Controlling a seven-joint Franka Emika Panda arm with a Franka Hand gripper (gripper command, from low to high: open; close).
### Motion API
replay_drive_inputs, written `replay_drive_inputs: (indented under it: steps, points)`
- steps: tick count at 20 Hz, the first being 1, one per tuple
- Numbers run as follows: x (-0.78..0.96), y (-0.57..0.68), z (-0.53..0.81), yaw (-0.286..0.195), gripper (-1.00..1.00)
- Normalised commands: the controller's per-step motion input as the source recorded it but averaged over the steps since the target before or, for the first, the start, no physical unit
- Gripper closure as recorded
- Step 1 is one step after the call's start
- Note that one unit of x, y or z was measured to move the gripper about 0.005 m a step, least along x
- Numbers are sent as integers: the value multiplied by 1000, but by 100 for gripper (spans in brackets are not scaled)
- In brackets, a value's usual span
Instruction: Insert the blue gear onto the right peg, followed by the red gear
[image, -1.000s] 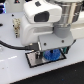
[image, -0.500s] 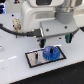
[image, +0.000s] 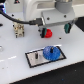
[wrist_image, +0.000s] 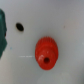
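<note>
Showing small bright-red gear, raised hub, dark centre hole.

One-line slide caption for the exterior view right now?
Round blue plastic gear seated on the grey black-framed plate; small red plastic gear waits beneath the white arm.

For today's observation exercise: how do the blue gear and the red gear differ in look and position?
The blue gear is wider and flatter; the red gear is narrower and looks thicker. The blue gear sits on the grey plate; the red gear rests on the white table. Both are round with a centre hole.
</note>
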Motion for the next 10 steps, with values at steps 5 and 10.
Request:
replay_drive_inputs:
  steps: [5,10]
  points:
    - [-513,116,-257,0,-100]
    - [-366,47,-343,0,-100]
